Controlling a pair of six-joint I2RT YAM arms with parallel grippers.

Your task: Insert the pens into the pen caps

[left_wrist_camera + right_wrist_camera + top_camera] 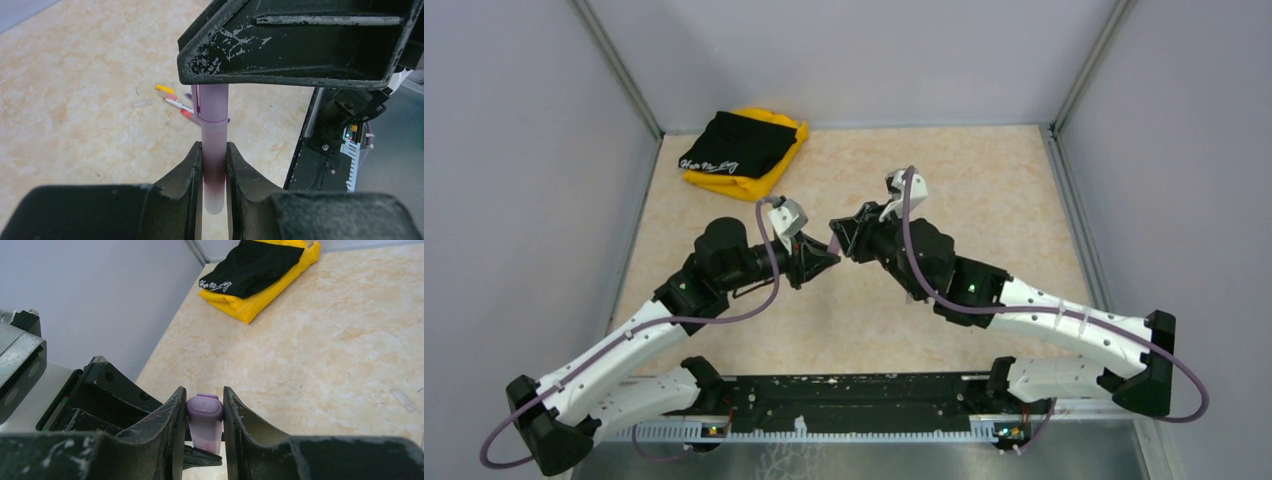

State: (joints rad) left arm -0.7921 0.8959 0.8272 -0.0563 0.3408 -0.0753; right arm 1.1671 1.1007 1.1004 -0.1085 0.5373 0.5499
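Note:
My left gripper (215,150) is shut on a translucent pinkish-red pen (215,170), which points up at my right gripper (205,392). The right gripper is shut on the lilac cap (205,410). In the left wrist view the lilac cap (214,102) sits over the pen's far end. Both grippers meet above the table's middle, left (827,256) and right (840,233). On the table behind lie an orange-yellow cap (164,89), a white pen with orange (177,105) and a small pink-red piece (186,113). The black pen is partly in view.
A black cloth on a yellow one (742,148) lies at the back left corner, also in the right wrist view (255,275). A small clear piece (142,104) lies near the pens. The black base rail (854,405) runs along the near edge. Grey walls enclose the table.

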